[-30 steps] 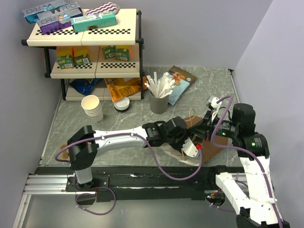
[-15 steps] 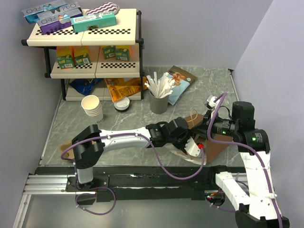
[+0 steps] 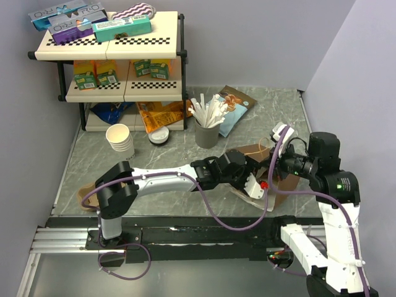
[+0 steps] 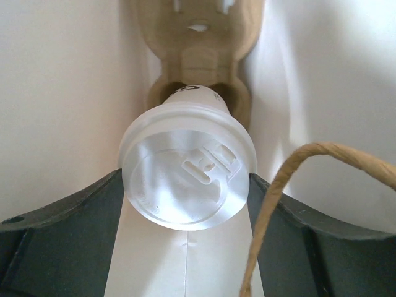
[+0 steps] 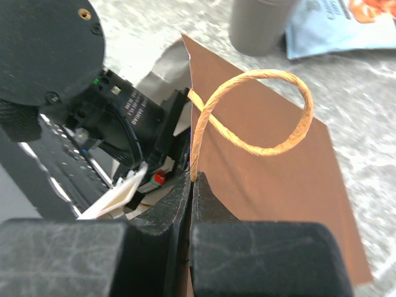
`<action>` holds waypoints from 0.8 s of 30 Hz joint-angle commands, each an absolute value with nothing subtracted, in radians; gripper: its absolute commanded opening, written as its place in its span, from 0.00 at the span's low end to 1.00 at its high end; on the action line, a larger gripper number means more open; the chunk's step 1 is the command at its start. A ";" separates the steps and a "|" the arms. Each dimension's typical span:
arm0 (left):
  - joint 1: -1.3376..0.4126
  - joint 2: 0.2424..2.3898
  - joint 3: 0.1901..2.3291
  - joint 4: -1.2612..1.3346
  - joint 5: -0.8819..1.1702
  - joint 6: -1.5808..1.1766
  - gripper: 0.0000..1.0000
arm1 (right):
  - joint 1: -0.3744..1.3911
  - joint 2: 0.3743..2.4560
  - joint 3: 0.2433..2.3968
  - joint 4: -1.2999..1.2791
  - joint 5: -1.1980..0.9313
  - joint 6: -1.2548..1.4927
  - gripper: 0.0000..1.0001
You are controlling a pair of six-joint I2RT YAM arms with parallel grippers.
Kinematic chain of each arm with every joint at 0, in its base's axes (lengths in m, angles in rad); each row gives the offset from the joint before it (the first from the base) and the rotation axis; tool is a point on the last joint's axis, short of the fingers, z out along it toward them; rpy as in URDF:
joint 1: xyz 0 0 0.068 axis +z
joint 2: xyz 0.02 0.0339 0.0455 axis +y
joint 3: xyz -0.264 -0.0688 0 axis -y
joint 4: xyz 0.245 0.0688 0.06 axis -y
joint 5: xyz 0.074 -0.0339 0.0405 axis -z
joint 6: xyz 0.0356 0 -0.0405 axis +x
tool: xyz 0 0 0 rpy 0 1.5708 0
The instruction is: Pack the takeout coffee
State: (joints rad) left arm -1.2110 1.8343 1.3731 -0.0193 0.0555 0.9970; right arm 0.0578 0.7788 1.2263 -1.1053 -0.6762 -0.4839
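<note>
Starting at the left, your left arm is reaching right across the table. Over the last second it has been pushing deeper into the mouth of the paper bag (image 3: 281, 185). The left gripper (image 4: 185, 204) is spread wide, with a finger hugging each side of the coffee cup (image 4: 189, 167), so it is gripping the cup rather than standing free of it. In the left wrist view the cup is well inside the bag's white lining. Its lid is facing the camera and its base is nosing into a round socket of the cardboard cup carrier (image 4: 198, 37). Whether it is fully seated there, you cannot tell.

Moving right, the bag has been shifting toward the back right and tipping up as the arm goes in. Your right arm has been drawing back with it. The right gripper (image 5: 192, 185) is fully closed, pinching the bag's top edge where the twine handle (image 5: 260, 80) is attached, and that is holding the mouth open.

By the look of it, the packing is nearing its end. What remains is letting go of the cup cleanly and backing out without snagging that handle.
</note>
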 commanded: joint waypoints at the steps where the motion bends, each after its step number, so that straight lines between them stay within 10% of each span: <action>1: -1.210 1.868 1.430 0.087 0.055 1.002 0.01 | 0.051 0.798 1.276 -1.164 -0.604 -0.546 0.00; 24: -1.212 1.985 1.477 0.129 0.009 1.037 0.01 | 0.052 0.802 1.282 -1.181 -0.706 -0.492 0.00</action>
